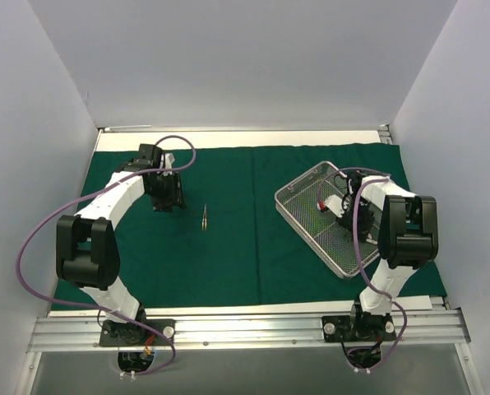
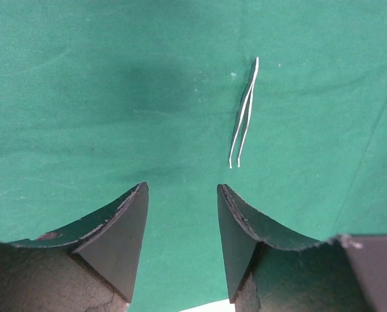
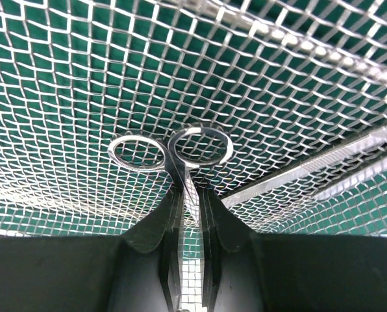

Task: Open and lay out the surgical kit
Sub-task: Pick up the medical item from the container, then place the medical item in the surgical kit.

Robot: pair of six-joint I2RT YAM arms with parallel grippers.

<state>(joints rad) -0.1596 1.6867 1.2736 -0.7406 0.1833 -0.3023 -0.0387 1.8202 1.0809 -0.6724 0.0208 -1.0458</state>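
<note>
Steel scissors (image 3: 171, 153) clamped just below the finger rings in right gripper (image 3: 190, 195), inside wire-mesh tray (image 1: 311, 239) on green drape (image 1: 228, 271); judged set for lifting out. Blades hidden behind fingers; other tray contents blurred. Farther off, tweezers (image 2: 244, 120) laid flat on drape. Left gripper (image 2: 180, 188) wide apart, empty, just short of them.

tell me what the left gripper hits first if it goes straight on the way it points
Probably the bare green drape ahead of the open left gripper. The tweezers lie slightly right of that line; depth is unclear.
</note>
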